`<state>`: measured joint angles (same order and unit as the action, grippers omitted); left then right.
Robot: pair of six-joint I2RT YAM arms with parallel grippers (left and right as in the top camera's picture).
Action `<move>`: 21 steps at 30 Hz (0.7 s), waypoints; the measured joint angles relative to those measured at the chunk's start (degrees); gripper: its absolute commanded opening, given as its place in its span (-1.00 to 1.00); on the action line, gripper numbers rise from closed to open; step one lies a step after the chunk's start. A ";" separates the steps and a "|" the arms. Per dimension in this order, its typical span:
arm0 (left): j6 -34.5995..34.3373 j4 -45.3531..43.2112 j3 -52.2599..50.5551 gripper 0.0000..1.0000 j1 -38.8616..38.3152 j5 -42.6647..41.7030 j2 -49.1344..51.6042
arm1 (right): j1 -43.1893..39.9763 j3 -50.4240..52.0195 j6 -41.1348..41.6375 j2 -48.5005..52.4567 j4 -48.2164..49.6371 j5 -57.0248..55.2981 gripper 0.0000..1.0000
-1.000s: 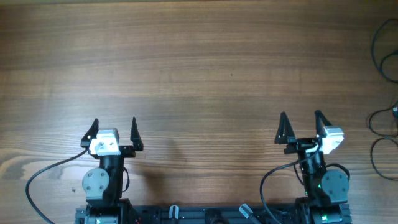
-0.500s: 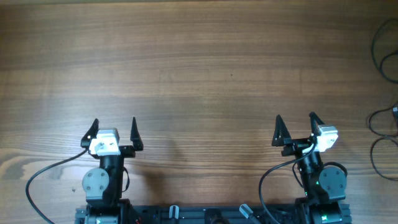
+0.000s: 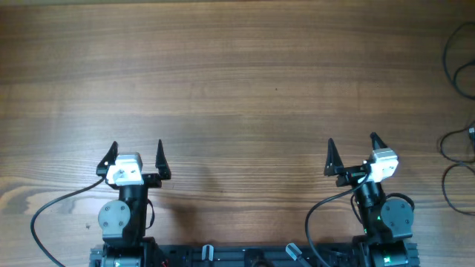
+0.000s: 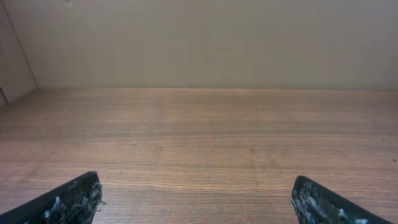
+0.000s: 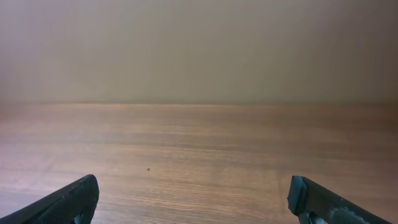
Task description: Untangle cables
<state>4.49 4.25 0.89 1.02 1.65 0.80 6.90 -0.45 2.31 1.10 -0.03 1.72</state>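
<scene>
Black cables loop along the far right edge of the overhead view, partly cut off by the frame. My left gripper is open and empty near the front left of the table. My right gripper is open and empty near the front right, well to the left of the cables. In the left wrist view the left gripper shows only bare wood between its fingers. In the right wrist view the right gripper likewise frames only bare wood. No cable shows in either wrist view.
The wooden table spans the whole overhead view. A plain wall stands behind the table's far edge in both wrist views. The arm bases and their own black leads sit at the front edge.
My right gripper has turned and shifted slightly to the left. The left arm has not moved. The cables have not moved.
</scene>
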 measured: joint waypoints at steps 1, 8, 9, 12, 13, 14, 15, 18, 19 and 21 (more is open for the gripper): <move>0.00 0.00 0.00 1.00 0.00 0.00 0.00 | 0.00 0.00 -1.25 0.00 0.00 0.02 0.99; 0.00 0.00 0.00 1.00 0.00 0.00 0.00 | 0.00 0.00 -6.54 0.00 0.00 0.02 0.99; 0.00 0.00 0.00 1.00 0.00 0.00 0.00 | 0.00 0.00 -7.10 0.00 0.00 0.02 0.99; 0.00 0.00 0.00 1.00 0.00 0.00 0.00 | 0.00 0.02 -8.22 0.00 0.00 0.02 0.99; 0.00 0.00 0.00 1.00 0.00 0.00 0.00 | 0.00 0.00 -8.52 0.00 -0.02 0.00 0.99; 0.00 0.00 0.00 1.00 0.00 0.00 0.00 | 0.00 0.00 -8.68 0.00 0.00 0.00 0.99; 0.00 0.00 0.00 1.00 0.00 0.00 0.00 | 0.00 0.00 -8.94 0.00 0.00 0.02 1.00; 0.00 0.00 0.00 1.00 0.00 0.00 0.00 | 0.00 0.00 -9.75 0.00 0.00 0.02 1.00; 0.00 0.00 0.00 1.00 0.00 0.00 0.00 | 0.00 0.00 -9.92 0.00 0.00 0.02 0.99; 0.00 0.00 0.00 1.00 0.00 0.00 0.00 | 0.00 0.00 -9.88 0.00 0.00 0.02 0.99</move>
<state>4.49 4.25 0.89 1.02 1.65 0.80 6.90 -0.45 -7.57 1.10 -0.03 1.74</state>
